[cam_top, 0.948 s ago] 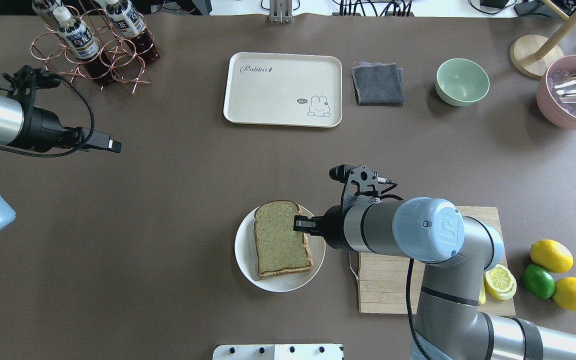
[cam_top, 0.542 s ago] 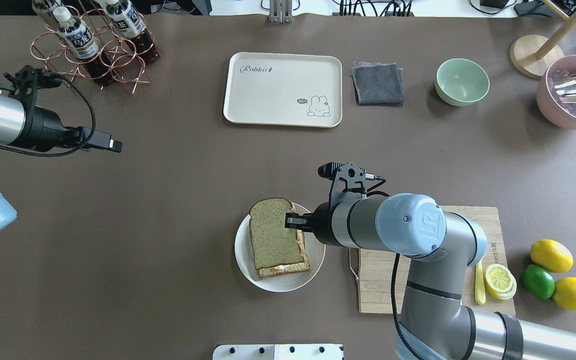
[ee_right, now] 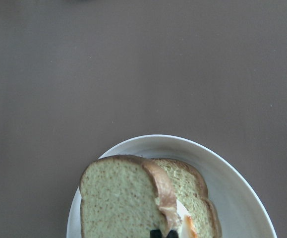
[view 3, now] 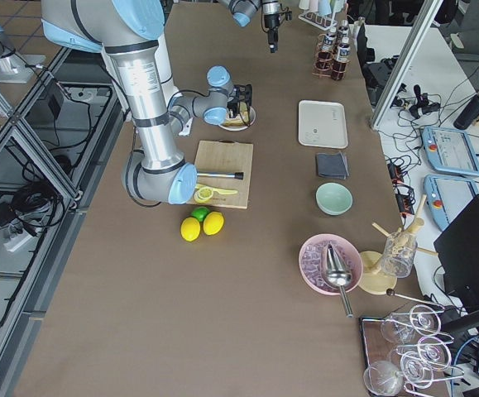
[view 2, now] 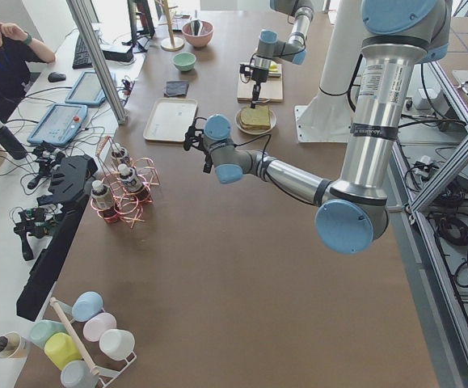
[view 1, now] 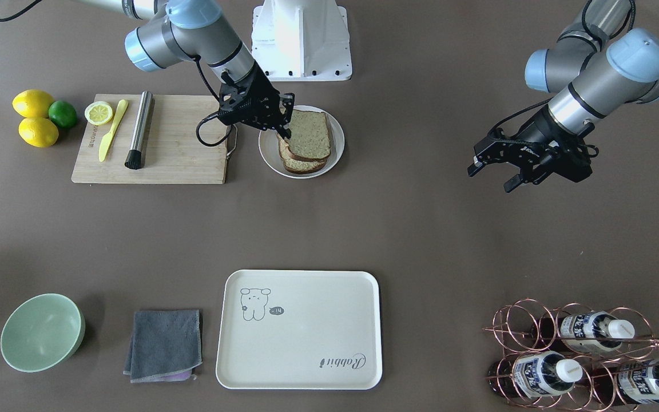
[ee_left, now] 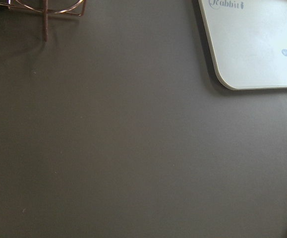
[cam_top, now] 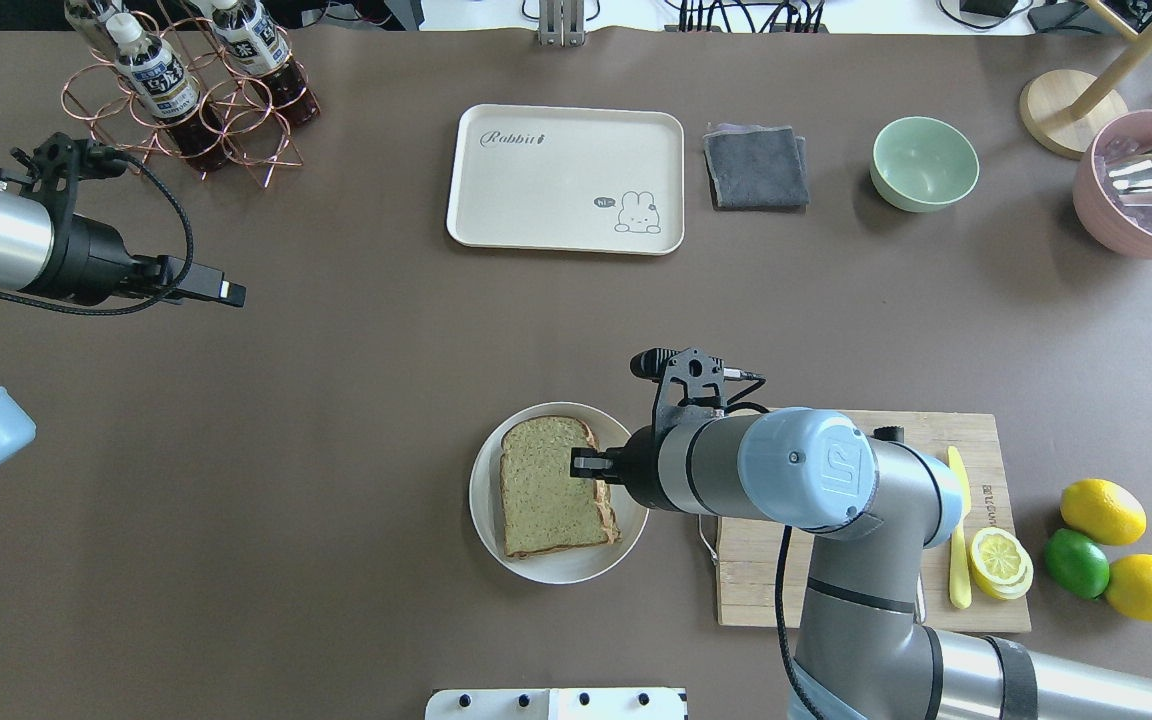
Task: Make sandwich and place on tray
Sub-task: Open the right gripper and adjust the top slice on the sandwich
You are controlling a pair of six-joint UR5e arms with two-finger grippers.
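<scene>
The sandwich [cam_top: 548, 490] lay on a round white plate [cam_top: 484, 510]. The plate sat near the middle of the tabletop [cam_top: 336, 420] edge closest to the robot. The sandwich had two slices of speckled bread with brown crusts. The top slice [ee_right: 116, 198] sat a bit to one side, so the bottom slice [ee_right: 188, 181] peeked out. A little bit of white and orange egg [ee_right: 187, 224] showed between them.

The right hand [cam_top: 586, 462] was narrow. Its two fingers pinched the crust of the top slice, on the side near the wooden board [cam_top: 766, 580]. The board lay just beside the plate.

The tray [cam_top: 556, 200] sat well apart from the plate, by the middle of the far edge.

The left hand [view 1: 492, 176] hung over the tabletop toward the left edge, with its fingers spread wide. A wire rack [cam_top: 186, 110] of bottles [cam_top: 151, 75] stood in the far left corner.
</scene>
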